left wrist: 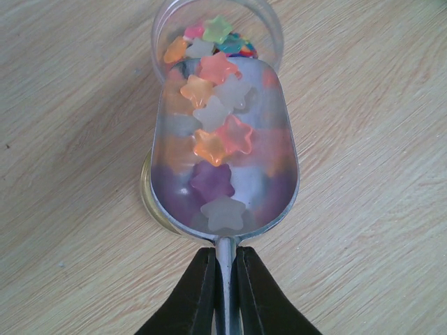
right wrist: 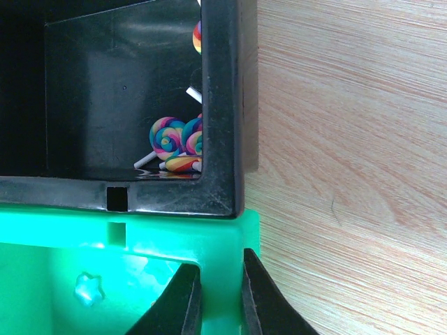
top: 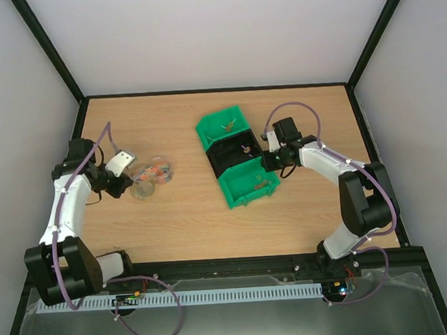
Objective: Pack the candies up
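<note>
Over the wooden table (top: 189, 223), the left pincer (left wrist: 225, 262) grips a scoop (left wrist: 281, 190) of candies (left wrist: 213, 143).

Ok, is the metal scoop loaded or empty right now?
Loaded. In the left wrist view the scoop carries a line of star-shaped candies along its bowl, with its handle pinched in the left gripper.

Clear cup (left wrist: 274, 36) and some candies (left wrist: 218, 29) partly hidden under scoop (left wrist: 281, 174), black bin (right wrist: 222, 105) cropped at top, left
</note>
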Controlling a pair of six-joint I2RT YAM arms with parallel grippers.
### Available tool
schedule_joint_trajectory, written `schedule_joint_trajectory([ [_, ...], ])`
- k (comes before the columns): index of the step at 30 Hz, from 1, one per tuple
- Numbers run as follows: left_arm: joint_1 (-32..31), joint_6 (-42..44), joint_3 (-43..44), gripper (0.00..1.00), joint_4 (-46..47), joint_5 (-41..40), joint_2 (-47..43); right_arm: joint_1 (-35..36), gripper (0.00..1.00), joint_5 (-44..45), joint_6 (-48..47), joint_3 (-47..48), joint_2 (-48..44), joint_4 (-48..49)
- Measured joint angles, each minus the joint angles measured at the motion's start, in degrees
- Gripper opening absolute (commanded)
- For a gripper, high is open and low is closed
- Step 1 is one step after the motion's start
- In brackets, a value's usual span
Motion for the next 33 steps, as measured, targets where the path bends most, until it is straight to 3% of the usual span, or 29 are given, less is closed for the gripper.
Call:
schedule_joint_trajectory([
  [33, -7.1, 2.9, 9.2, 0.02, -6.6, -12.9, 5.1, -0.4, 0.01, -0.2, 1.1, 0.0, 0.4, 0.1],
])
